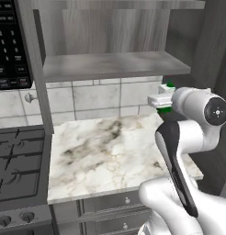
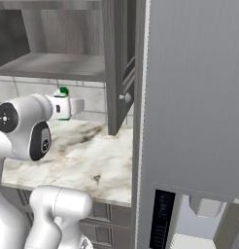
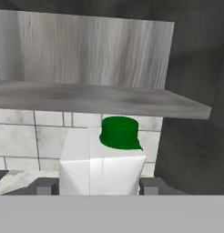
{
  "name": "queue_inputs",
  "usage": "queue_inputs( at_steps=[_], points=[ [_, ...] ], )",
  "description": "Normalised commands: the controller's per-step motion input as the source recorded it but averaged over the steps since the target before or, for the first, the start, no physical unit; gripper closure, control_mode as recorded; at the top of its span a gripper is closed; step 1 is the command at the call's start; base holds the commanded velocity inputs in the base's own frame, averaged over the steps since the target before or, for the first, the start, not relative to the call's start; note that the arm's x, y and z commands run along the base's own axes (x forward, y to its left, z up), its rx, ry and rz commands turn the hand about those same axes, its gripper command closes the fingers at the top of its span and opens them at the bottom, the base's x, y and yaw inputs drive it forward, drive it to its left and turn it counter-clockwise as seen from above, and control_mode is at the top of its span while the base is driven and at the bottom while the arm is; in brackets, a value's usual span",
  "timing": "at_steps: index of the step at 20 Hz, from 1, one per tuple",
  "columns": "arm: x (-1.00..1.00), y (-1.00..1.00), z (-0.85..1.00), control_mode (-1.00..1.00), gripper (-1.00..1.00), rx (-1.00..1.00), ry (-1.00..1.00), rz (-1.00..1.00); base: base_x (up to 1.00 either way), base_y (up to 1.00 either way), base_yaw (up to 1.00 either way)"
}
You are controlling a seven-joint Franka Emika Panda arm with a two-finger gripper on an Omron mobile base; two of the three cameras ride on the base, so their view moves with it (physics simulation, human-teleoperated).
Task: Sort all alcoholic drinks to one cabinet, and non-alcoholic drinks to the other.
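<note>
The tool [image 3: 98, 185] pinches a white carton with a green cap [image 3: 102, 159] between its 2 dark fingers [image 3: 44, 185], holding it up in the air above the marble surface [image 1: 105, 151], just below the open cabinet's lower shelf [image 1: 115, 64]. The tiled wall [image 1: 92, 98] stands behind, and a stove [image 1: 16, 160] sits left of the surface

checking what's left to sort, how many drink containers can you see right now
1: a white carton with a green cap, held between the gripper fingers, in the air above the marble counter and below the open cabinet shelf. Others may be hidden behind the arm.
</note>
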Motion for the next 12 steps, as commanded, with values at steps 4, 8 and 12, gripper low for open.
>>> queue_inputs(
  at_steps=[4,8,12],
  points=[
    [0.00,-0.01,0.63,-1.00,1.00,0.00,-0.06,-0.06,0.00,0.00,0.00],
    [0.00,-0.02,0.68,-1.00,1.00,0.00,0.00,-0.06,0.00,0.00,0.00],
    [0.00,-0.10,0.61,-1.00,1.00,0.00,0.00,-0.05,0.00,0.00,0.00]
  ],
)
